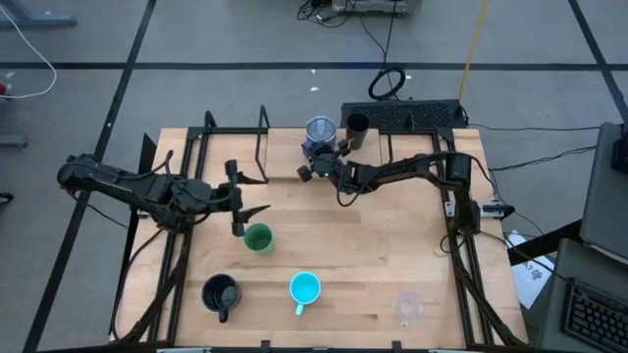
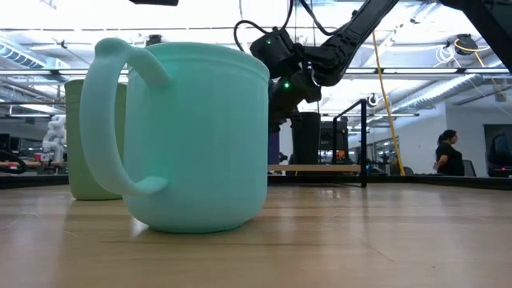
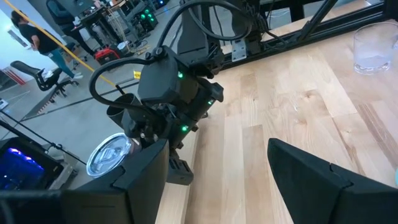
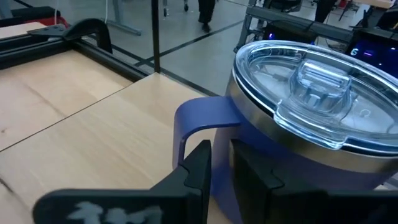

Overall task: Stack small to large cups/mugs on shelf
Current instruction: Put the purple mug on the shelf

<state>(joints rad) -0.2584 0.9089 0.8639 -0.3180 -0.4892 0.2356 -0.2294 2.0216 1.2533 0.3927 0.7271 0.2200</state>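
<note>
While my right gripper (image 4: 219, 163) pinched the purple mug's (image 1: 320, 137) handle (image 4: 194, 124) on the shelf (image 1: 294, 172), my left gripper (image 1: 238, 208) hung spread near the green cup (image 1: 258, 238); four cups remained unstacked.

You've got the blue-purple mug (image 4: 292, 143) upright on the shelf (image 1: 285, 147) at the table's far edge, clear lid on top, its handle nipped between the right claw (image 4: 221, 171) fingers. Right beside it on the shelf stands your dark tumbler (image 1: 357, 126). Nearer you, the green cup (image 1: 258, 238) sits mid-table by the left claw (image 1: 238, 210), and along the near edge run the black handled mug (image 1: 221, 293), the cyan handled mug (image 1: 305, 288) and the clear cup (image 1: 408, 306), all upright.
</note>
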